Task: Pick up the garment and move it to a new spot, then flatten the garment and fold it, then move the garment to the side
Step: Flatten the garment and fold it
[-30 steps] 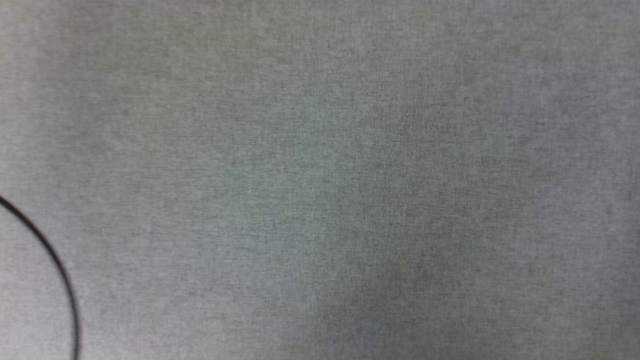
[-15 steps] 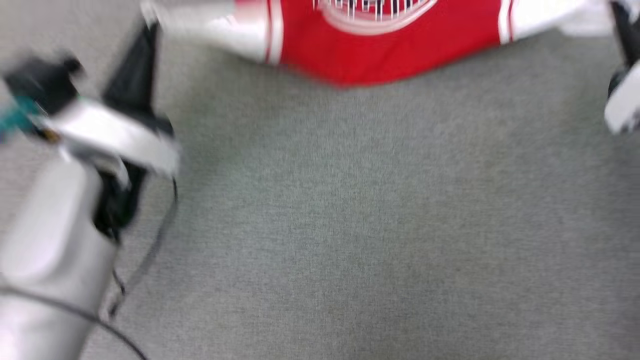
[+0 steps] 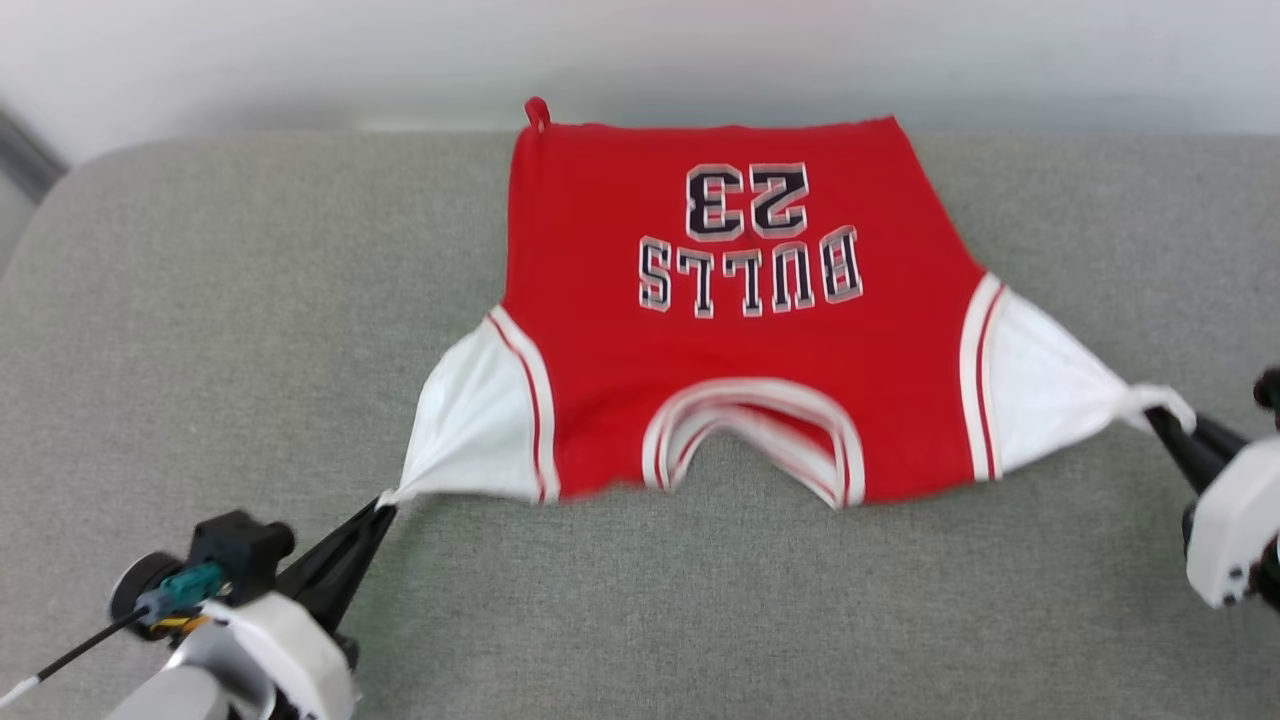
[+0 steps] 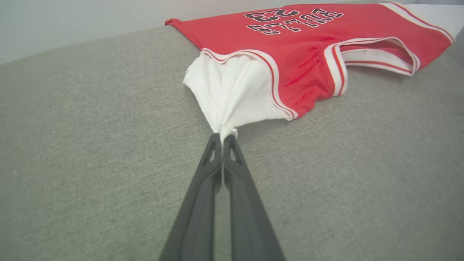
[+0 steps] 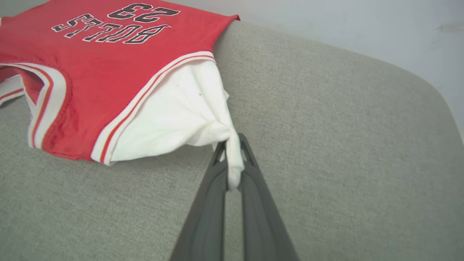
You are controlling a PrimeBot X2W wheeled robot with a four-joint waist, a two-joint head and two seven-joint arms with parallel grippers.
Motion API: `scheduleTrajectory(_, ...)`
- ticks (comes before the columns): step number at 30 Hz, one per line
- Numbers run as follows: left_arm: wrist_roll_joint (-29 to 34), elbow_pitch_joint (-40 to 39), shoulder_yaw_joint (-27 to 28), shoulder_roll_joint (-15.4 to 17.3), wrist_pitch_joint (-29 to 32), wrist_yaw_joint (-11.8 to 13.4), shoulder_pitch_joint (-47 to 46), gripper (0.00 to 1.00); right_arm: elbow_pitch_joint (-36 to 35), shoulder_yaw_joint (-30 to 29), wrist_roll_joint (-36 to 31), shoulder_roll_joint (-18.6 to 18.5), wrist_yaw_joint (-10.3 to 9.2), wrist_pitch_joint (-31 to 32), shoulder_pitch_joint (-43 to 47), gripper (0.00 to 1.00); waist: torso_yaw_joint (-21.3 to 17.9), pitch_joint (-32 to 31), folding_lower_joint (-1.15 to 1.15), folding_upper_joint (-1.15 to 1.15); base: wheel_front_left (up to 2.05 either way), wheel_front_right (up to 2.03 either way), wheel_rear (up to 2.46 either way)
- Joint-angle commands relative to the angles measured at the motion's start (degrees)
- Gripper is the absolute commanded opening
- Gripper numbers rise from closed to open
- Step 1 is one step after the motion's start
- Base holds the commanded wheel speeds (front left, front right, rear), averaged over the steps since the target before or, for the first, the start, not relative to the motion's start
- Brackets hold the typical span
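The garment (image 3: pixel 740 340) is a red jersey with white sleeves, spread over the grey surface, collar toward me and the "BULLS 23" print upside down. My left gripper (image 3: pixel 380 508) is shut on the tip of its left white sleeve (image 4: pixel 232 94), which is pulled taut to a point at the gripper (image 4: pixel 222 137). At the far right my right gripper (image 3: pixel 1160 412) is shut on the bunched end of the other sleeve (image 5: pixel 181 116), a fold of white cloth hanging between the gripper (image 5: pixel 233 145) fingers. The hem reaches the surface's far edge.
The grey fabric surface (image 3: pixel 200 300) has rounded corners and ends at a pale wall (image 3: pixel 300 60) behind the garment. Bare fabric lies on both sides of the jersey and in front of the collar. A thin cable (image 3: pixel 60 665) trails from my left wrist.
The head camera has tilted up from bare grey fabric, so the whole garment and both grippers have come into the head view. The garment itself has moved with the grippers.
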Motion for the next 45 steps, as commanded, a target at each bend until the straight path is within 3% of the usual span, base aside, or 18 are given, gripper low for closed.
scheduleTrajectory(1, -0.07, 0.24, -0.13, 1.14, -0.23, 0.11, 1.18, 0.0, 0.03, 0.03, 0.51, -0.89, -0.07, -0.59, 1.99, 0.0, -0.04, -1.77, 0.02, 0.0, 0.0, 0.0, 0.0)
scheduleTrajectory(9, -3.19, -1.06, 0.78, 4.05, -0.16, 0.92, 8.05, 0.0, -0.49, 0.65, 3.38, -3.89, -0.07, -1.58, 9.84, 0.0, -0.65, -5.59, 0.02, 0.0, 0.0, 0.0, 0.0)
scheduleTrajectory(15, -5.41, -4.67, 0.36, 6.45, 0.79, 1.43, 13.84, 0.0, -2.73, 1.62, 7.31, -6.37, -0.07, 1.26, 15.71, 0.0, -1.31, -6.73, 0.02, 0.0, 0.0, 0.0, 0.0)
scheduleTrajectory(21, -7.89, -6.77, -0.85, 6.36, 2.05, 1.79, 18.46, 0.0, -4.08, 1.2, 12.01, -7.37, -0.07, 7.32, 20.99, 0.0, -1.49, -6.93, 0.02, 0.0, 0.0, 0.0, 0.0)
scheduleTrajectory(28, -8.16, -8.75, -1.86, 5.43, 3.16, 1.73, 17.87, 0.0, -5.81, -0.76, 12.11, -7.04, -0.07, 10.29, 22.26, 0.0, -0.74, -5.84, 0.02, 0.0, 0.0, 0.0, 0.0)
scheduleTrajectory(29, -8.34, -9.12, -1.93, 5.43, 3.36, 1.6, 17.68, 0.0, -5.61, -1.78, 11.52, -6.87, -0.07, 9.88, 21.88, 0.56, -0.51, -5.82, 0.02, 0.0, 0.0, 0.0, 0.0)
scheduleTrajectory(30, -8.75, -9.44, -1.9, 5.52, 3.63, 1.48, 17.53, 0.0, -4.91, -2.71, 12.07, -6.15, -0.07, 10.95, 21.78, 1.0, -0.29, -5.81, 0.02, 0.0, 0.0, 0.0, 0.0)
scheduleTrajectory(39, -8.39, -17.24, -2.22, 8.07, 5.31, 1.18, 16.46, 0.0, -11.58, -10.28, 15.19, -4.21, -0.04, 18.79, 16.13, 1.0, 2.5, -3.25, 0.02, 0.0, 0.0, 0.0, 0.0)
scheduleTrajectory(45, -6.5, -25.39, -2.78, 8.97, 7.4, 2.23, 14.9, 0.0, -14.62, -18.64, 12.25, -0.06, -0.03, 30.93, 6.84, 1.0, 5.91, 1.78, 0.02, 0.0, 0.0, 0.0, 0.0)
